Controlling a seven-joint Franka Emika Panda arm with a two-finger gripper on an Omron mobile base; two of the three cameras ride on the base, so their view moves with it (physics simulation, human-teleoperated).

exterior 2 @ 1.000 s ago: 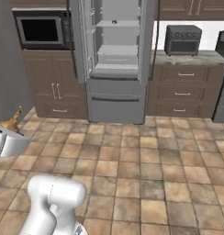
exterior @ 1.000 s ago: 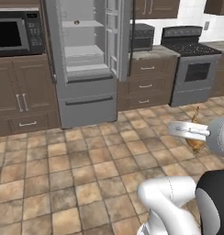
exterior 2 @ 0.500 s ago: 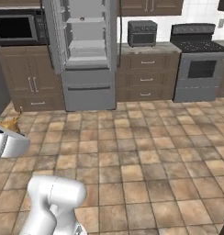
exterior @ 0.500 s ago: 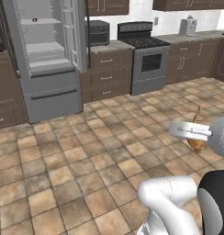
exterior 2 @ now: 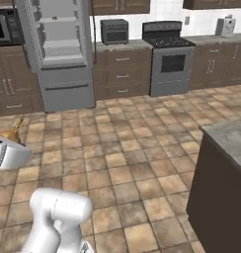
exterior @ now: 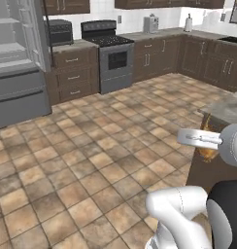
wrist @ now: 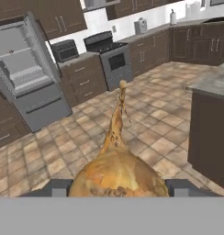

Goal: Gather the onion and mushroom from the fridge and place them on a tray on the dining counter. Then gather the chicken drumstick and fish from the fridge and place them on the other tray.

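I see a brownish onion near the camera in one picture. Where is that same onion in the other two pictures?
Left base view: the onion is at the right edge, behind the white hand.
Right base view: it peeks out at the far left edge, above the hand.
Hand view: it sits at bottom centre, stalk pointing up.
Shared landmark: the open fridge, with the black stove to its right.

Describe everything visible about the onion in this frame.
The onion is a round brown-orange bulb with paler patches and papery-looking skin, tapering into a long thin stalk that points away from the hand. It sits between the fingers of the gripper, carried in the air above the tiled floor. In the left base view it peeks from behind the hand.
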